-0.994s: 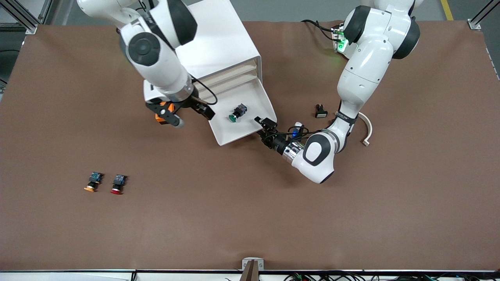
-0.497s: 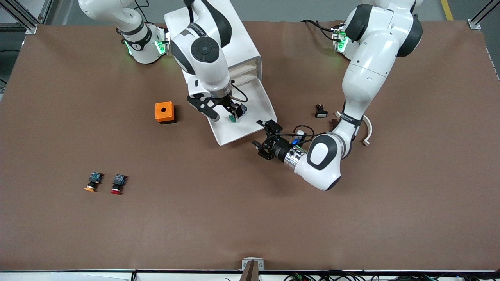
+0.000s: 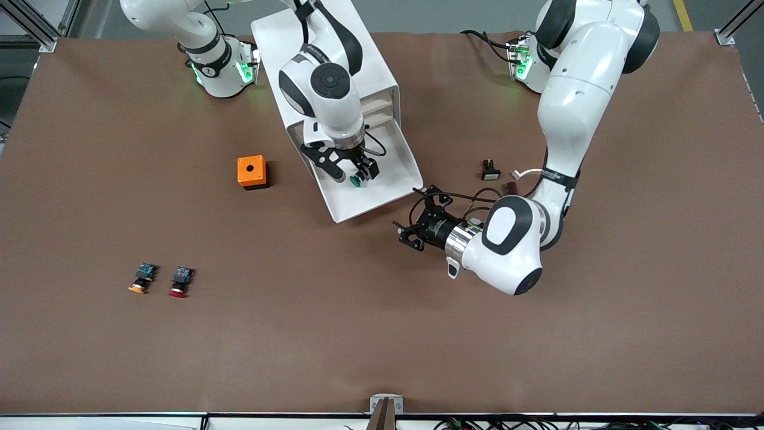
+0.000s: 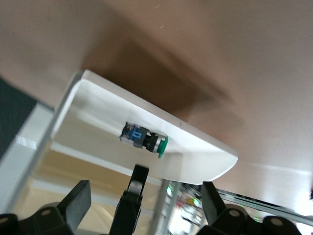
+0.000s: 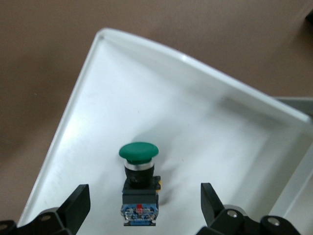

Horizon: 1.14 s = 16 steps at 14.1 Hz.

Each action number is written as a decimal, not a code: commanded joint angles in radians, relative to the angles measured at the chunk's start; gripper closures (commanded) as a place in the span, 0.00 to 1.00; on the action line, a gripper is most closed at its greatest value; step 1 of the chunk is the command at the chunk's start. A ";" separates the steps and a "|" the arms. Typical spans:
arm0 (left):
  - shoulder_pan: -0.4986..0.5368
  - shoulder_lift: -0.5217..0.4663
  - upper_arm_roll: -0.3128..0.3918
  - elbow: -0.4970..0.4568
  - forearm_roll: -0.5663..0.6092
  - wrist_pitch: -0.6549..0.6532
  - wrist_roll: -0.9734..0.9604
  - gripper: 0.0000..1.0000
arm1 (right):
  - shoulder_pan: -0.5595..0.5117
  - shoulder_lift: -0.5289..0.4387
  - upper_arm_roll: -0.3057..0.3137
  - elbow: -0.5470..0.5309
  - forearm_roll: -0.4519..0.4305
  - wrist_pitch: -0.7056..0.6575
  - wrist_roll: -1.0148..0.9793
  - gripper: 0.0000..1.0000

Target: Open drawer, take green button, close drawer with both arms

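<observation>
A brown table (image 3: 382,334) fills the room's view. Grey floor (image 3: 430,15) borders it, with metal frame posts (image 3: 36,27) at 2 corners.

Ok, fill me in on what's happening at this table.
The bottom drawer of the white cabinet is pulled out. The right end effector hangs open directly over the green-capped pushbutton lying in it, not yet gripping. The left end effector, also open, sits just off the drawer's front corner, over the table.
</observation>
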 commanded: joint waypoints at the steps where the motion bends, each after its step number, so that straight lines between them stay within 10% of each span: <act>1: -0.014 -0.096 0.006 -0.027 0.124 0.040 0.085 0.00 | 0.034 0.033 -0.010 -0.010 -0.013 0.026 0.033 0.00; 16: -0.186 -0.205 0.003 -0.211 0.736 0.494 0.134 0.00 | 0.042 0.093 -0.015 0.015 -0.013 0.054 0.033 0.27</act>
